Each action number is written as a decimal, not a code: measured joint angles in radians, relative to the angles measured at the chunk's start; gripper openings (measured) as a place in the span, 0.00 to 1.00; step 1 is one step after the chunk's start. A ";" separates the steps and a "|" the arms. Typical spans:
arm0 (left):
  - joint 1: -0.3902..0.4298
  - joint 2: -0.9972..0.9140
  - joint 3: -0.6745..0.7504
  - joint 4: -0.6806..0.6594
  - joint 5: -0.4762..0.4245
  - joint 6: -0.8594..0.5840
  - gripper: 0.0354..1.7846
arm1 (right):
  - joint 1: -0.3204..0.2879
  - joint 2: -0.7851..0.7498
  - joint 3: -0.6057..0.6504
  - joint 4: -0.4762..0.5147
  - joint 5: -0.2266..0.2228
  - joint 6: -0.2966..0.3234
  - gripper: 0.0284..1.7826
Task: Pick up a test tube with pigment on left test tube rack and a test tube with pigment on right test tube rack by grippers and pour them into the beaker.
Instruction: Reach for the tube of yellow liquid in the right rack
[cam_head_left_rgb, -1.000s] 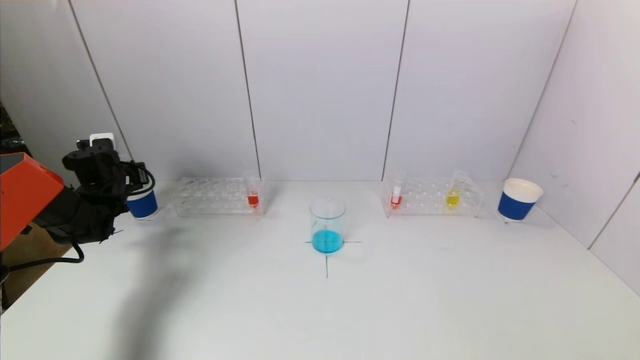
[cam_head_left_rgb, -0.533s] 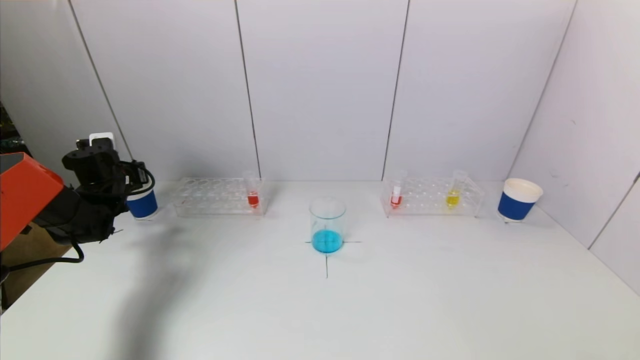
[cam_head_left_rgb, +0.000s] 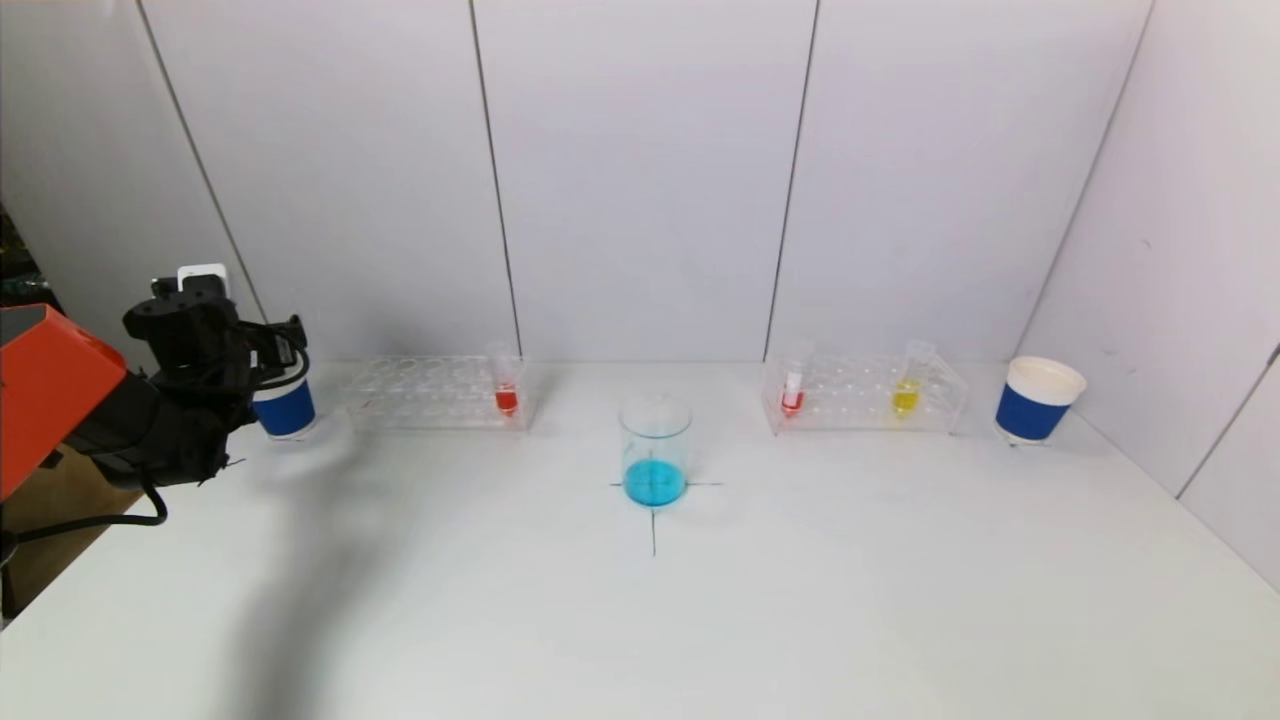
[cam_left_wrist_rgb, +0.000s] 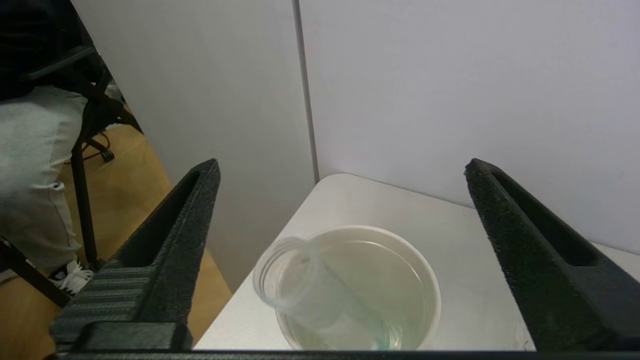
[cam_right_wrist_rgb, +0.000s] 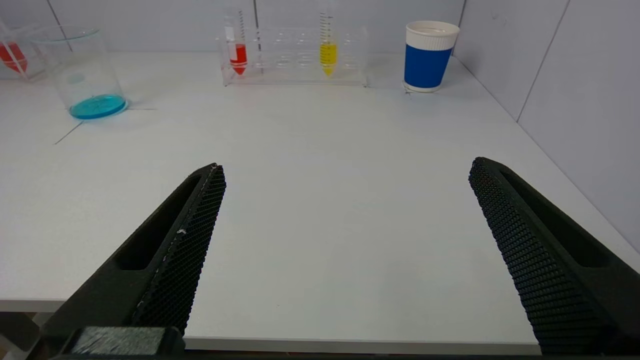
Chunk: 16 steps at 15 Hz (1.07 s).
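My left gripper (cam_head_left_rgb: 283, 345) is open above the left blue paper cup (cam_head_left_rgb: 284, 408) at the table's far left corner. In the left wrist view the left gripper (cam_left_wrist_rgb: 342, 165) is wide open and empty over the cup's rim (cam_left_wrist_rgb: 431, 287). An empty clear test tube (cam_left_wrist_rgb: 300, 290) leans inside that cup. The left rack (cam_head_left_rgb: 420, 395) holds a red tube (cam_head_left_rgb: 506, 388). The right rack (cam_head_left_rgb: 865, 395) holds a red tube (cam_head_left_rgb: 792, 392) and a yellow tube (cam_head_left_rgb: 907, 388). The beaker (cam_head_left_rgb: 655, 445) holds blue liquid. My right gripper (cam_right_wrist_rgb: 347, 165) is open and empty over the table's front edge.
A second blue paper cup (cam_head_left_rgb: 1037, 402) stands at the far right, beyond the right rack. White wall panels close in the back and the right side. A black cross is marked on the table under the beaker. The table's left edge drops off beside the left cup.
My left gripper has opened over the left cup. Nothing else has moved.
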 joint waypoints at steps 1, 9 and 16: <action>0.000 -0.001 0.002 0.000 -0.001 0.000 0.98 | 0.000 0.000 0.000 0.000 0.000 0.000 0.99; -0.005 -0.085 0.029 0.016 -0.013 0.003 0.99 | 0.000 0.000 0.000 0.000 0.000 0.000 0.99; -0.041 -0.409 0.200 0.132 -0.031 0.002 0.99 | 0.000 0.000 0.000 0.000 0.000 0.000 0.99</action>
